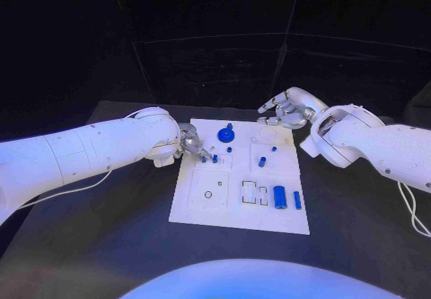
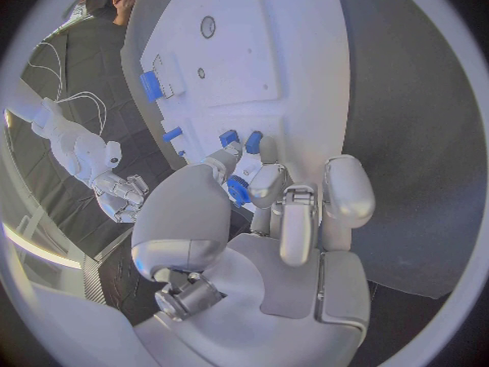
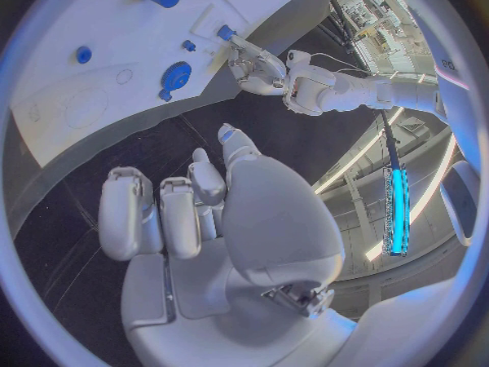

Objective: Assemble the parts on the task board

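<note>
The white task board lies in the middle of the table. My left hand is at its left edge, and in the left wrist view nothing sits pinched between the thumb and a finger. Just beyond the fingertips, two small blue pieces stand in the board. A round blue gear-like part lies near the far edge, with small blue pegs in the middle. A blue cylinder and a thin blue bar lie at the near right. My right hand hovers above the far right corner, fingers apart, holding nothing.
The board has empty outlined recesses in its near left part. Black table surrounds the board on all sides. A thin white cable hangs under my left arm. In the right wrist view the left hand shows at the board's edge.
</note>
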